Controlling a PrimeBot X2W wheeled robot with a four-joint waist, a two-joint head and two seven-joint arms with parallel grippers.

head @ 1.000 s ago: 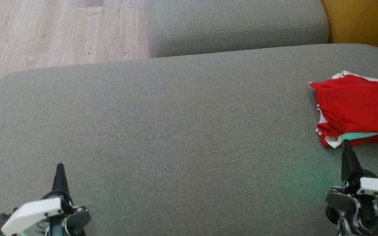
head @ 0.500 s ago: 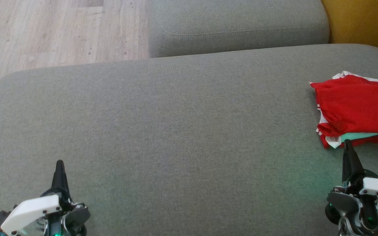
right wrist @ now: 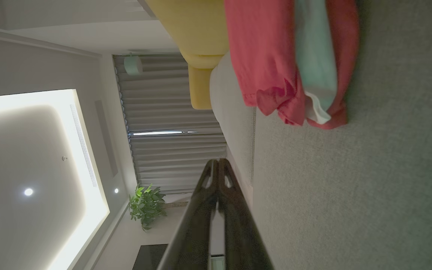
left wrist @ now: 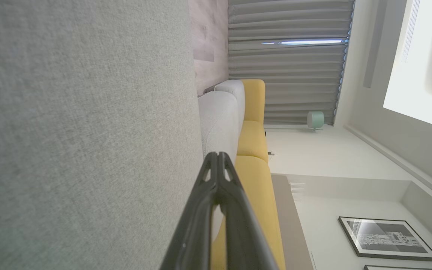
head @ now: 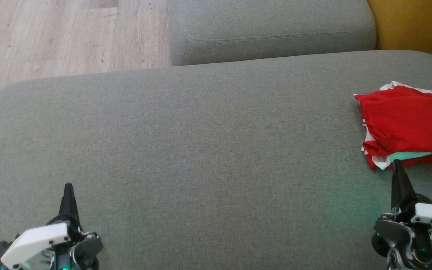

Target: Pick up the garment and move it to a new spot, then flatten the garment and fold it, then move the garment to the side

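The garment (head: 407, 123) is red with white trim, folded into a compact stack at the right edge of the grey cushion (head: 201, 150). The right wrist view shows it as a red fold (right wrist: 276, 60) around a pale inner layer. My right gripper (head: 396, 165) is shut and empty, its tip just in front of the garment's near edge; in its own view the tips (right wrist: 218, 162) meet. My left gripper (head: 68, 186) rests low at the near left, far from the garment, shut with nothing in it, its tips (left wrist: 218, 154) together.
A second grey cushion (head: 272, 30) lies beyond the first. Wooden floor (head: 51, 33) shows at the far left and a yellow seat (head: 418, 26) at the far right. The grey cushion's wide middle is bare fabric.
My left gripper has stayed still. The right gripper and the garment have not moved.
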